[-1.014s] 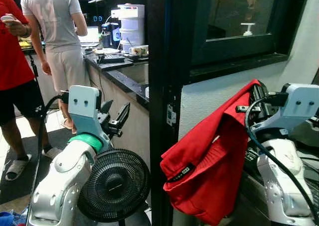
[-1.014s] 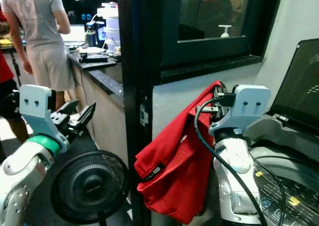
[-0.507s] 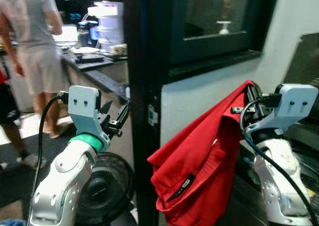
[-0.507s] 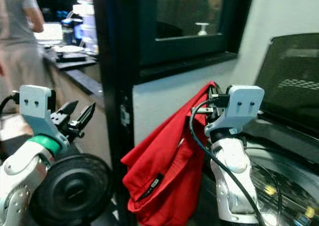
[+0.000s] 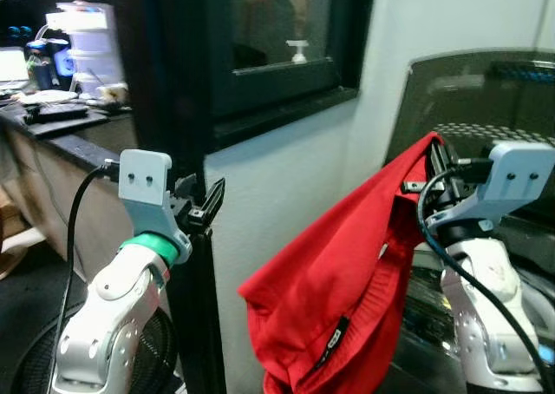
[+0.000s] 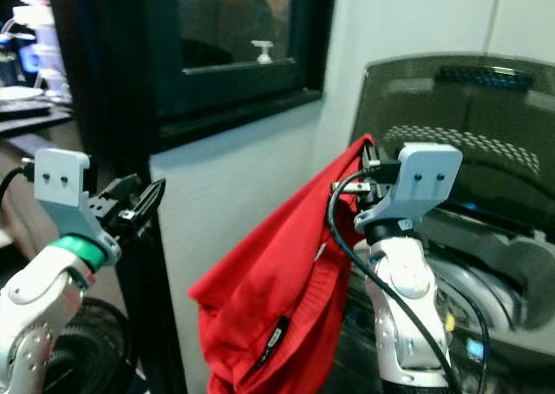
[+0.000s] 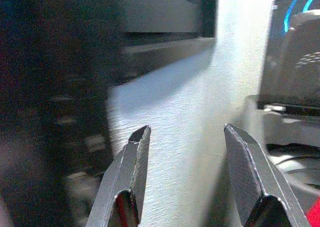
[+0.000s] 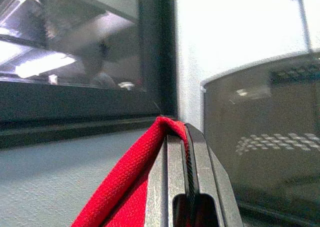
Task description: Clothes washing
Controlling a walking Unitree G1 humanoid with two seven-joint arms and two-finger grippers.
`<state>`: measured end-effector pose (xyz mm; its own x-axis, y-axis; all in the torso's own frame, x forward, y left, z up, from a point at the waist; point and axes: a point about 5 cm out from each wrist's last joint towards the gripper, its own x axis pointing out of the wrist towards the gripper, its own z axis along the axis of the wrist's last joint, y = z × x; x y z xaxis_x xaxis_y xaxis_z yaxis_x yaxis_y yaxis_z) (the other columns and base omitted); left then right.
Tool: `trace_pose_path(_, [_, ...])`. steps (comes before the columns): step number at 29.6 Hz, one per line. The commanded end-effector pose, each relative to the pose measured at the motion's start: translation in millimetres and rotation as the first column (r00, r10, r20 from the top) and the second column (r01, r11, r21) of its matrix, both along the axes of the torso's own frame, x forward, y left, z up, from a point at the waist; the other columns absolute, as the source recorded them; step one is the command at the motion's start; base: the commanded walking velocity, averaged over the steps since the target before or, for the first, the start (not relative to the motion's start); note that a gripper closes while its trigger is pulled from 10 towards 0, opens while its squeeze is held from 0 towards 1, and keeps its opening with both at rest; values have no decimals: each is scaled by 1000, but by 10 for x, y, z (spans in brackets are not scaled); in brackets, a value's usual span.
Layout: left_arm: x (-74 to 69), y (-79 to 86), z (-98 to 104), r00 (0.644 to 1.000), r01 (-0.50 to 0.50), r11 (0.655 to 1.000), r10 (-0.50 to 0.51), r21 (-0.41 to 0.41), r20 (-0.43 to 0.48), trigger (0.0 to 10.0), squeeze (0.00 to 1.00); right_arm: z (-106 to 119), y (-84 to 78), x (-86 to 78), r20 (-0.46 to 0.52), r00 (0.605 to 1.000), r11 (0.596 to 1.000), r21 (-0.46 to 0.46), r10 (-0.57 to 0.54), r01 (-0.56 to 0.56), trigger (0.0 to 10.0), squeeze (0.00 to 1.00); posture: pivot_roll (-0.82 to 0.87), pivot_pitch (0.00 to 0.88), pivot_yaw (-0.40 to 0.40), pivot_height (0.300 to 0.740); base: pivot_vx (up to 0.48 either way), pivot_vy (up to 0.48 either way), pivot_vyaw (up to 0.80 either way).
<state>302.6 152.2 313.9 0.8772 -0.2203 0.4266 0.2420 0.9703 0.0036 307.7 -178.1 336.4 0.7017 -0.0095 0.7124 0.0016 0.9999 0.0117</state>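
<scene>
A red garment (image 5: pixel 347 290) hangs in loose folds from the robot's right gripper (image 5: pixel 436 161), raised at about 3 o'clock in the head camera's frame. The two black fingers (image 8: pixel 177 172) are pressed together with a fold of the red cloth pinched between them; the cloth comes up one side of the fingers, wraps over their tips and drops away below in a wide drape, a black label strip (image 5: pixel 332 342) showing near its lower edge. The rest of the fabric hangs free, down past the silver forearm.

At about 9 o'clock the left gripper (image 5: pixel 198 205) is held up at chest height, its fingers (image 7: pixel 131 167) spread apart with nothing between them, well clear of the garment. Below that arm, at 7 o'clock, part of a black fan grille (image 5: pixel 35 368) shows.

Behind the right arm, from 3 to 5 o'clock, stands a top-loading washing machine (image 6: pixel 486 281) with its smoked transparent lid (image 6: pixel 451 116) raised against the white wall (image 5: pixel 286 203).

Farther back, at 11 to 12 o'clock, is a dark-framed window (image 5: pixel 269 47) with a white pump bottle (image 5: pixel 298 52) on its sill, and at 10 o'clock a dark countertop (image 5: pixel 52 125) with blurred kitchen items.
</scene>
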Motion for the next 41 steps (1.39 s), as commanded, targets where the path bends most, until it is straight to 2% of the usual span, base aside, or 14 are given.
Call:
trace_pose_path(1, [-7, -15, -3, 1000, 12, 1000, -12, 2, -1, 10000, 0, 69, -25, -44, 38, 999, 1000, 6, -11, 11, 10000, 0, 68, 32, 74, 740, 0, 0, -800])
trace_pose_path(13, [5, -9, 51, 1000, 15, 1000, -15, 5, 16, 10000, 0, 138, -46, -62, 71, 997, 999, 34, -16, 14, 10000, 0, 68, 34, 80, 740, 0, 0, -800])
trace_pose_path(18, [26, -11, 41, 1000, 13, 1000, -13, 8, 14, 10000, 0, 284, 9, -70, 133, 991, 998, 58, 10, -18, 10000, 0, 65, 36, 83, 740, 0, 0, -800])
trace_pose_path(20, [26, -11, 42, 1000, -2, 1000, 2, -5, 24, 10000, 0, 378, 93, -72, 169, 984, 997, 48, 48, -57, 10000, 0, 71, 35, 74, 740, 0, 0, -800])
trace_pose_path(25, [21, -1, 48, 999, -21, 1000, 21, -17, 38, 10000, 0, 400, 150, -69, 177, 982, 997, 29, 71, -77, 10000, 0, 71, 35, 74, 740, 0, 0, -800])
trace_pose_path(28, [28, 26, 47, 997, -70, 997, 71, -25, 44, 10000, 0, 300, 278, -35, 145, 985, 996, -36, 90, -86, 10000, 0, 81, 33, 60, 740, 361, 317, 0])
trace_pose_path(32, [29, 15, 45, 997, -67, 998, 68, -20, 48, 10000, 0, 262, 346, -26, 132, 984, 993, -46, 118, -112, 10000, 0, 77, 34, 60, 740, 364, 312, 0])
trace_pose_path(41, [42, -4, 28, 997, -59, 998, 60, -20, 45, 10000, 0, 252, 334, -19, 127, 986, 993, -54, 112, -106, 10000, 0, 67, 37, 63, 740, 368, 307, 0])
